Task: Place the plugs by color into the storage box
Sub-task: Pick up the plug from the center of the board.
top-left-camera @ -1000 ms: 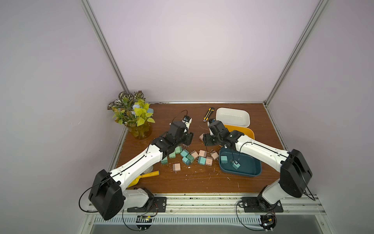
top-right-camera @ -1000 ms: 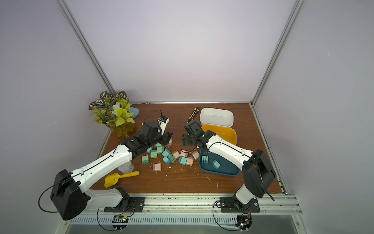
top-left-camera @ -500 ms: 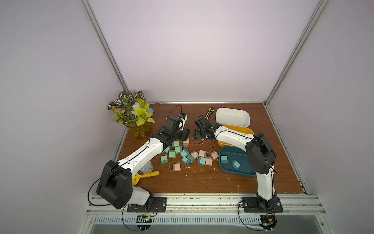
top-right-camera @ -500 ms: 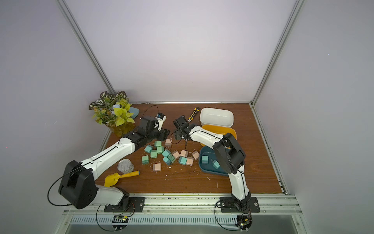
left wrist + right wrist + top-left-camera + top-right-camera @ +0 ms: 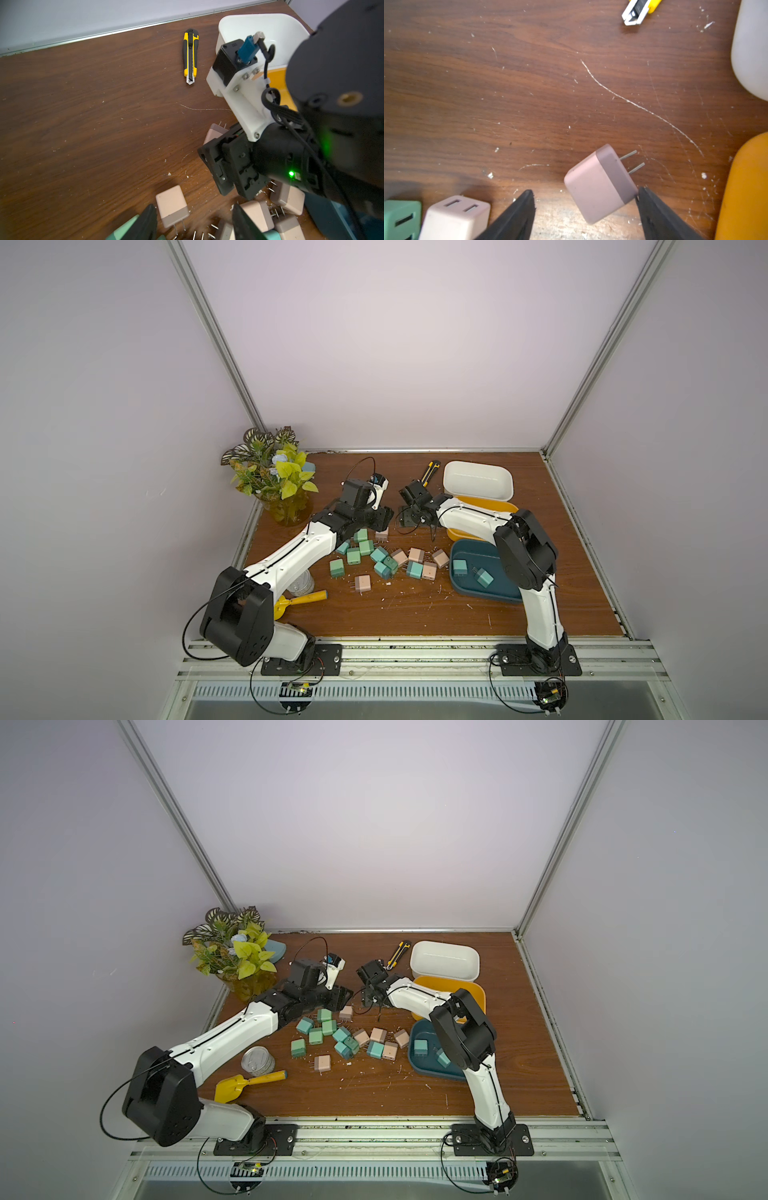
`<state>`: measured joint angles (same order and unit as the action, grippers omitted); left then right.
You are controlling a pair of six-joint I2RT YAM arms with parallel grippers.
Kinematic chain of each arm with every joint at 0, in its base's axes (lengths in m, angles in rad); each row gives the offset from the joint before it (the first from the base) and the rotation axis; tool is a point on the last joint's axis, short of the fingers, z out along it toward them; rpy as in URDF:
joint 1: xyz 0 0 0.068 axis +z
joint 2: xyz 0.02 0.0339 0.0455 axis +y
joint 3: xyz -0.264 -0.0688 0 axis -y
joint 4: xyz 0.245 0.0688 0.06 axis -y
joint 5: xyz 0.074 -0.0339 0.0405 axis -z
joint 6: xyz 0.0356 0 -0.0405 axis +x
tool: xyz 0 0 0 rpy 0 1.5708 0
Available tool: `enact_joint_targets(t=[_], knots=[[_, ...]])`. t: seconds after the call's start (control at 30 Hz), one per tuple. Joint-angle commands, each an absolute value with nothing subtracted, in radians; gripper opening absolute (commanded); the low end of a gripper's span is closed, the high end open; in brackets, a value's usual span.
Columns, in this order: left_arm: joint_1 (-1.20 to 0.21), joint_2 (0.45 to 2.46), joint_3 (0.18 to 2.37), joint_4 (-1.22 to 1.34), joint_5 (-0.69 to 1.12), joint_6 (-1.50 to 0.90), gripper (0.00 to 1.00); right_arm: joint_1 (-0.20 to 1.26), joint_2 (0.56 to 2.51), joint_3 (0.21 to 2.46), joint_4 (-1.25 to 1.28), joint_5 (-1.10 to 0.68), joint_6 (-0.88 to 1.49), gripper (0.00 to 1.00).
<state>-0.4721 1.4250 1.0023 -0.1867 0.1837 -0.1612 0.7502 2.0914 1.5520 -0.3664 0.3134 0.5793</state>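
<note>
Walls: three plain, pale lilac panels close the bay: the back wall (image 5: 395, 344), the left wall (image 5: 83, 406) and the right wall (image 5: 706, 448).
Corner posts: slim aluminium profiles (image 5: 216, 344) run up where the panels meet.
Tabletop: dark brown wood grain (image 5: 561, 497), scuffed, with a long pale scratch (image 5: 633, 104) and white specks.
Front edge: a metal rail (image 5: 415, 649), with a slotted strip (image 5: 415, 691) below it.
Light: soft and even, brightest on the back wall, with only faint shadows.

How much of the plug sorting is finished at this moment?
Done: two teal plugs lie in the dark teal tray. In hand: nothing is gripped; the open right gripper is around a pink plug. Remaining: the loose pile of plugs; the white tray holds none.
</note>
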Motion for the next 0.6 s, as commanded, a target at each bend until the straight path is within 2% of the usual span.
enact_joint_targets(t=[0.0, 0.43, 0.57], knots=[[-0.469, 1.439, 0.998, -0.199, 0.224, -0.177, 0.59, 0.747, 2.105, 1.592, -0.379, 0.353, 0.585, 0.83], [-0.468, 1.437, 0.997, -0.22, 0.222, -0.165, 0.59, 0.729, 2.154, 1.617, -0.373, 0.345, 0.581, 0.81], [-0.468, 1.431, 0.997, -0.221, 0.22, -0.163, 0.59, 0.728, 2.157, 1.633, -0.375, 0.345, 0.577, 0.74]])
